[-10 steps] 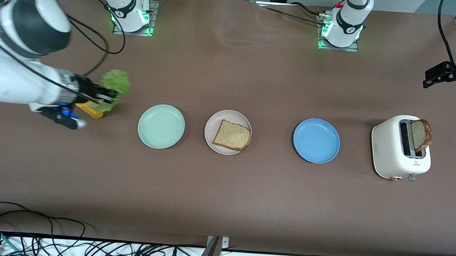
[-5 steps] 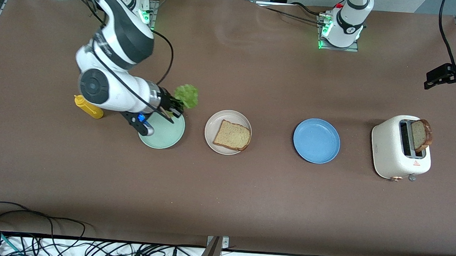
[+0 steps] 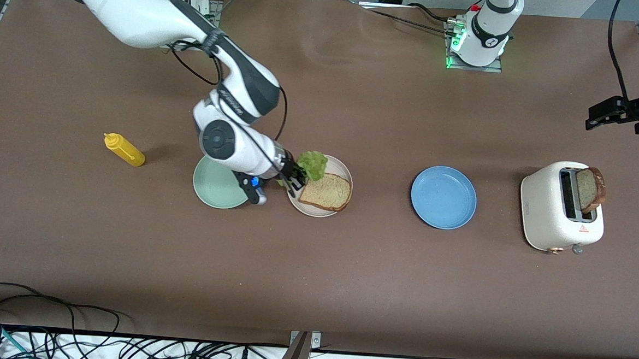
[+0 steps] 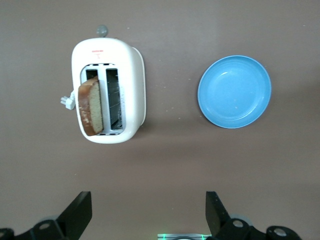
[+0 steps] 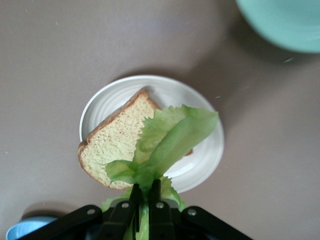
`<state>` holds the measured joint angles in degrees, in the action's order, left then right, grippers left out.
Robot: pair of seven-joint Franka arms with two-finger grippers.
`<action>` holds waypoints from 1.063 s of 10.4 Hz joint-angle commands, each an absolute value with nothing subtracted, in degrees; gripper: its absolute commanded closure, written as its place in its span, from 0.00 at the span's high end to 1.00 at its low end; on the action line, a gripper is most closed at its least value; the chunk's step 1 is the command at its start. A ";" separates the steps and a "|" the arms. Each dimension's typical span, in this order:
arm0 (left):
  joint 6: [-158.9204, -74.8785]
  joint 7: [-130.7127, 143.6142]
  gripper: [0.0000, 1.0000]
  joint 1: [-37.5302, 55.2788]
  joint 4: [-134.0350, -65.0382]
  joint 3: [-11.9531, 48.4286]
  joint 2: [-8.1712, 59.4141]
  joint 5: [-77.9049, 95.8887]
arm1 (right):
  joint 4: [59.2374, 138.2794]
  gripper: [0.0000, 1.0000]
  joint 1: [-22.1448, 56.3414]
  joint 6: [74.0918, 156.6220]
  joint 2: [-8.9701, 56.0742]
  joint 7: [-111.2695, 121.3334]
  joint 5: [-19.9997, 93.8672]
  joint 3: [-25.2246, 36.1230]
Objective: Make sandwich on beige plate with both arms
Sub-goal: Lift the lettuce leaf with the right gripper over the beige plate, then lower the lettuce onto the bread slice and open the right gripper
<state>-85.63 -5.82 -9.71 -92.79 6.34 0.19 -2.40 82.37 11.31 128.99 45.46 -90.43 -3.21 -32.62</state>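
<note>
The beige plate [image 3: 320, 163] sits mid-table between the green plate [image 3: 215, 182] and the blue plate [image 3: 443, 197]. One bread slice [image 3: 325, 191] lies flat on it, covering the part nearer the front camera and the left arm's end.

The right gripper [image 3: 295, 177] hangs over the plate's edge toward the green plate, its fingers clenched on the stem of the lettuce [image 3: 312, 164]. The right wrist view shows the leaf [image 5: 170, 137] dangling over the slice [image 5: 112, 145] and plate [image 5: 205, 150], apparently not yet resting on the bread.

The second slice [image 3: 591, 189] stands upright in a slot of the toaster [image 3: 547, 213] at the left arm's end, untouched. The left gripper [image 3: 610, 111] hovers near that end, over bare table farther from the front camera than the toaster; the left wrist view shows its fingers [image 4: 77, 212] spread wide and holding nothing. A mustard bottle [image 3: 124, 150] lies toward the right arm's end.

My judgement: roughly a third is done. The base slice is placed, the lettuce is about to be laid, and fetching the toaster slice to top it remains.
</note>
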 commanded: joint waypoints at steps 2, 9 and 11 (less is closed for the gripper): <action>-85.17 -6.33 1.00 -9.49 -90.70 7.91 0.18 -0.97 | 80.68 0.00 17.40 138.50 50.00 -95.79 -3.78 -28.74; -85.25 -6.41 1.00 -10.02 -90.71 11.34 2.28 -1.32 | 80.33 1.00 17.40 138.52 50.80 -95.36 -4.39 -28.56; -83.94 -6.15 1.00 -10.11 -91.40 11.34 1.93 -1.32 | 78.32 1.00 17.49 137.91 50.80 -95.10 -4.31 -28.56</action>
